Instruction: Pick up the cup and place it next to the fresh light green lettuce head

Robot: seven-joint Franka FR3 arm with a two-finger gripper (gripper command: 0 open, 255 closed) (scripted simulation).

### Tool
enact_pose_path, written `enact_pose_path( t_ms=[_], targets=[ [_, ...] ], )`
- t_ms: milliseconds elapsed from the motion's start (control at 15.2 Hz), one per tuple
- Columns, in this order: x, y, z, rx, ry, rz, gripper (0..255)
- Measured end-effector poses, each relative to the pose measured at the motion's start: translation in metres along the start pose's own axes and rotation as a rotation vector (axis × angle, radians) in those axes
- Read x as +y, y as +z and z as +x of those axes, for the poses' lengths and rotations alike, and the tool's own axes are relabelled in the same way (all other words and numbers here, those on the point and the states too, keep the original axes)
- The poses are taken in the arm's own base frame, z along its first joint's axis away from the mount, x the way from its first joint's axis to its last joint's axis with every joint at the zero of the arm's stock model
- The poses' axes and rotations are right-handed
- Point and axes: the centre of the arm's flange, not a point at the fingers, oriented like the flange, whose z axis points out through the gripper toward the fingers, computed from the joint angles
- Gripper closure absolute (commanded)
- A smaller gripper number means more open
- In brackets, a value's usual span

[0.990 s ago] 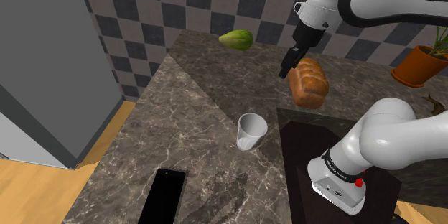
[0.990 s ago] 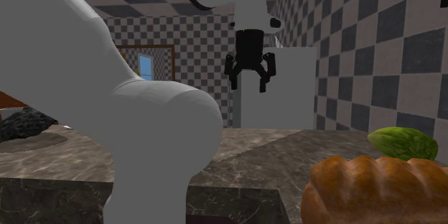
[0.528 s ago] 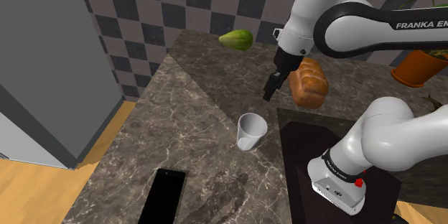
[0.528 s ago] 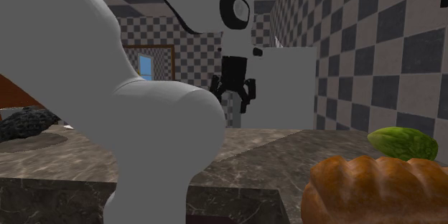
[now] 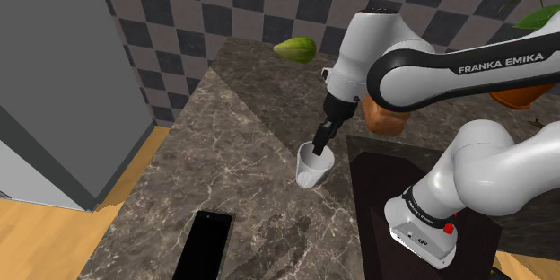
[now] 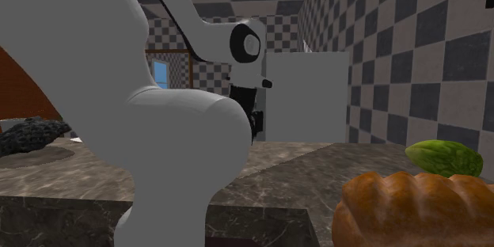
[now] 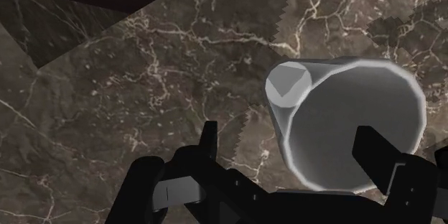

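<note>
The cup (image 5: 313, 170) is plain pale grey and tapered, standing upright with its mouth open on the dark marbled counter (image 5: 235, 148). The hand (image 5: 319, 144) hangs at its rim, fingers spread.

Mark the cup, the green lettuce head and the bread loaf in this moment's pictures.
cup (image 5: 311, 176), shoulder view, on its white outer wall below the rim.
lettuce head (image 5: 295, 50), shoulder view, on the middle of its green body.
bread loaf (image 6: 412, 206), second exterior view, on its brown crust.
</note>
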Motion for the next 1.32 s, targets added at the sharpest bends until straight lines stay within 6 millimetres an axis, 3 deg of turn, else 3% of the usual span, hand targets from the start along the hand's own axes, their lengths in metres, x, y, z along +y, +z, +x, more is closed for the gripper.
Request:
enact_pose_path(
  t_ms=[330, 792, 858, 1320],
  targets=[
    [-0.001, 0.024, 0.001, -0.001, 0.0, 0.001, 0],
    [-0.001, 0.03, 0.001, 0.0, 0.0, 0.001, 0],
    [-0.001, 0.03, 0.001, 0.0, 0.0, 0.001, 255],
    [-0.001, 0.029, 0.002, 0.002, 0.0, 0.001, 255]
  ],
)
